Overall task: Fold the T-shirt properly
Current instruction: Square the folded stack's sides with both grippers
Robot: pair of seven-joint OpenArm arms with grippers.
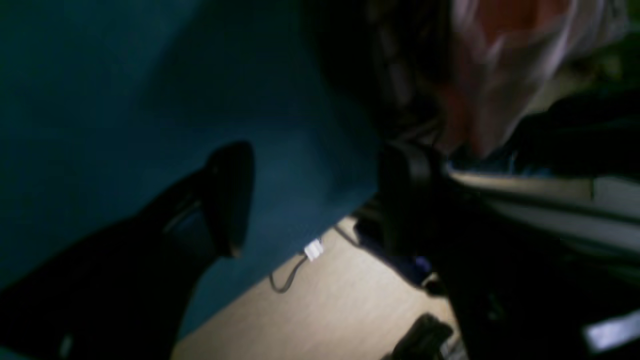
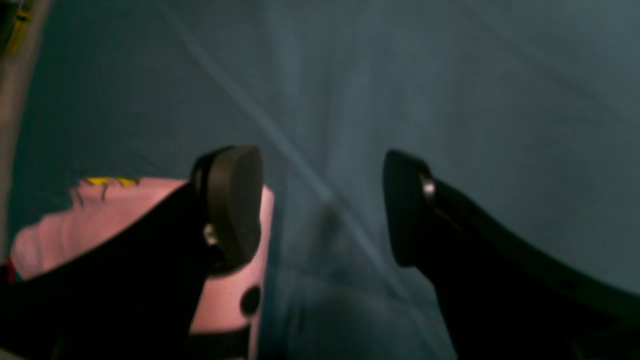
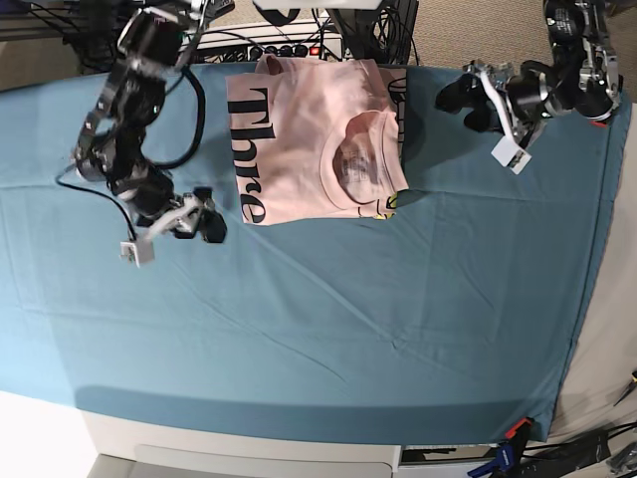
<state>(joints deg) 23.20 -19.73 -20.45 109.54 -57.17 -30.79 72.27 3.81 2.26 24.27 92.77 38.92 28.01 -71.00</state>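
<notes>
Close up in the left wrist view, one dark fingertip (image 1: pixel 230 197) of the left gripper (image 1: pixel 320 200) sits at about 8 o'clock from centre, its partner at about 3 o'clock, with a broad gap between them: the pincer stands wide and carries nothing. Behind it hangs the teal cloth (image 1: pixel 125 100), and pale wooden floor (image 1: pixel 320 305) shows toward 6 o'clock with a small white connector (image 1: pixel 313 249) on a thin cable. A blurred pink-white patch lies at 1 o'clock; I cannot tell what it is.

From the right wrist view, the right gripper (image 2: pixel 322 205) is likewise spread wide and empty, only the right-hand pad over bare teal cloth (image 2: pixel 450 90). The T-shirt (image 2: pixel 90 220) lies at 8 o'clock, partly behind the left-hand finger, pink with a touch of yellow print on its upper edge.

Seen from the base camera, the T-shirt (image 3: pixel 314 134) rests folded on the teal cloth (image 3: pixel 318 319) at 12 o'clock, black lettering showing along its 9 o'clock side. The right gripper (image 3: pixel 204 221) hovers near its 8 o'clock corner, apart from it. The left gripper (image 3: pixel 466 100) is at 2 o'clock, beside the shirt, clear of the fabric.
</notes>
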